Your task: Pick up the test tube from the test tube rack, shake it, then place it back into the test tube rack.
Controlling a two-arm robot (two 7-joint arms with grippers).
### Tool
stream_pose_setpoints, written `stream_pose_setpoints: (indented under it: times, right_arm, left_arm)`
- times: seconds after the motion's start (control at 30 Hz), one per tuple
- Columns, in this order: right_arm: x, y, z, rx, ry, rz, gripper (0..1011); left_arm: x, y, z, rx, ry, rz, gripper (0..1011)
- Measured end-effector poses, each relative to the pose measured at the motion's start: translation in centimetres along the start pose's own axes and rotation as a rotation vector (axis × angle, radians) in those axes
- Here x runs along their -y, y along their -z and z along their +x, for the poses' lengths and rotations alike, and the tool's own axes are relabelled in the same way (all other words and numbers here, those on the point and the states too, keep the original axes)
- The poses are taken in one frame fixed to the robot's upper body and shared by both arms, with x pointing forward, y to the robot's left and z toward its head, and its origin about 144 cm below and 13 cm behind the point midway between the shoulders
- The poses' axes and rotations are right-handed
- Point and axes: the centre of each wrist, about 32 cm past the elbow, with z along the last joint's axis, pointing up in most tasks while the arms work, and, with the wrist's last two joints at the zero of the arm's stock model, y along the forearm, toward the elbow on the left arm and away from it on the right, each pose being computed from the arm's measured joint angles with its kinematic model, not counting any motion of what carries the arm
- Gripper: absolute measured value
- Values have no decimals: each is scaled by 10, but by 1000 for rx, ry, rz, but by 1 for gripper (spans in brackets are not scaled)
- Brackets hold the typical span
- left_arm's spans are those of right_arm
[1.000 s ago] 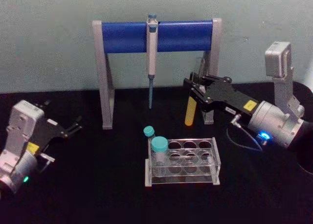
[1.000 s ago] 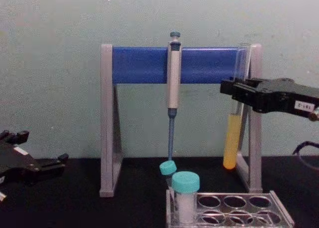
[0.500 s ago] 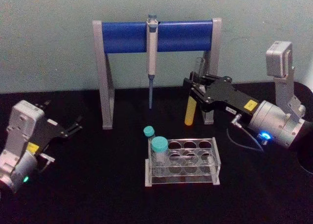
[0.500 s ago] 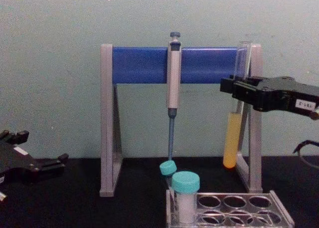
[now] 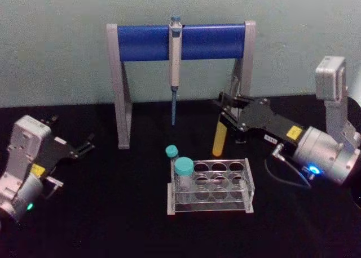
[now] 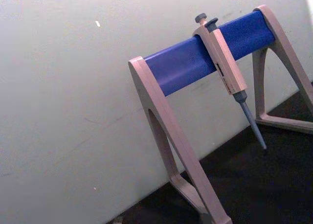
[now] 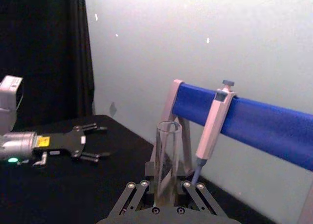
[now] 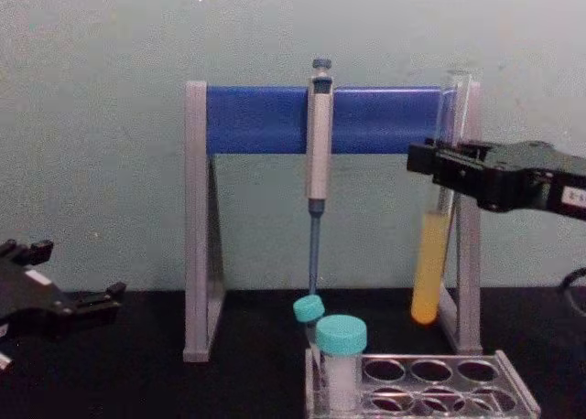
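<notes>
The test tube (image 5: 219,137), a thin clear tube with yellow-orange liquid in its lower part, hangs in the air behind the test tube rack (image 5: 250,186). My right gripper (image 5: 230,108) is shut on its clear upper part. In the chest view the test tube (image 8: 428,265) leans slightly, its top towards the right, with the right gripper (image 8: 443,166) around its middle and its bottom well above the clear rack (image 8: 518,393). The right wrist view looks along the test tube (image 7: 167,160) held between the fingers (image 7: 135,198). My left gripper (image 5: 84,147) is held open at the far left, a little above the table.
A grey-legged stand with a blue crossbar (image 5: 180,42) stands behind, close to the held tube, with a pipette (image 5: 174,66) hanging from it. Two teal-capped vials (image 5: 184,169) sit at the rack's left end. The tabletop is black.
The right gripper has shifted slightly right and down with the tube, and the tube now leans a little, its top towards the right. The left arm has not moved.
</notes>
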Motion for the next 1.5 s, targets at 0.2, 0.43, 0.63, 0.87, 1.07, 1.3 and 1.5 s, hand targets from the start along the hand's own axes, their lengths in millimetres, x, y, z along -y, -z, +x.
stream_pose_setpoints:
  times: [0.2, 0.43, 0.63, 0.87, 1.07, 1.3, 1.5]
  right_arm:
    - [8, 3, -8, -8, -1, -18, 232]
    - [13, 9, -10, -18, 12, -40, 232]
    - [13, 15, -8, -25, 18, -53, 232]
    - [10, 20, -6, -31, 20, -64, 232]
    - [8, 24, -5, -34, 21, -65, 232]
    - [6, 30, -4, -38, 20, -78, 232]
    - [6, 36, -4, -42, 21, -96, 232]
  left_arm:
    - [0, 0, 0, 0, 0, 0, 1009]
    - [0, 0, 0, 0, 0, 0, 1010]
    - [0, 0, 0, 0, 0, 0, 1010]
    - [0, 0, 0, 0, 0, 0, 1010]
    - [0, 0, 0, 0, 0, 0, 1010]
    - [0, 0, 0, 0, 0, 0, 1010]
    - [0, 0, 0, 0, 0, 0, 1009]
